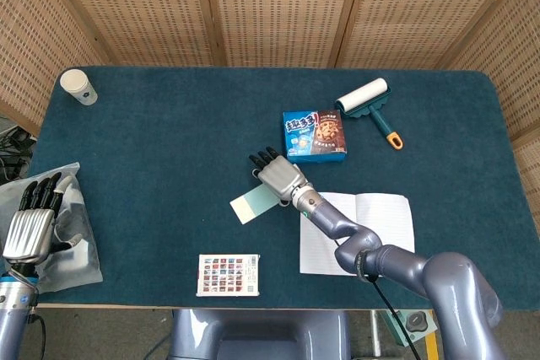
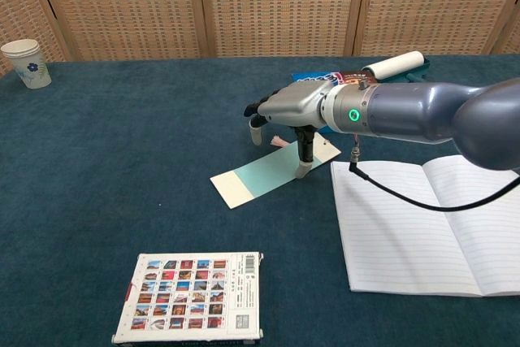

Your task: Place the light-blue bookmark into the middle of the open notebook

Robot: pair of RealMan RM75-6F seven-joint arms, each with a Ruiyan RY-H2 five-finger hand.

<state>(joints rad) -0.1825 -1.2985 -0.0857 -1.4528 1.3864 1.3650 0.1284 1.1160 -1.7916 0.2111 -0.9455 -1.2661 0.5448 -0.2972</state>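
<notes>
The light-blue bookmark (image 1: pixel 251 205) (image 2: pixel 268 173) lies flat on the blue table, left of the open notebook (image 1: pixel 359 233) (image 2: pixel 422 223). My right hand (image 1: pixel 278 177) (image 2: pixel 291 110) hovers low over the bookmark's right end, fingers spread. Its thumb reaches down to the bookmark's surface in the chest view; whether it presses on it I cannot tell. It grips nothing. My left hand (image 1: pixel 32 223) stays at the table's left edge in the head view, fingers apart, holding nothing.
A cookie box (image 1: pixel 314 135) and a lint roller (image 1: pixel 369 104) lie behind the right hand. A stamp-patterned card box (image 1: pixel 228 275) (image 2: pixel 192 297) sits near the front edge. A paper cup (image 1: pixel 78 87) (image 2: pixel 26 62) stands far left. A plastic bag (image 1: pixel 72 229) lies by the left hand.
</notes>
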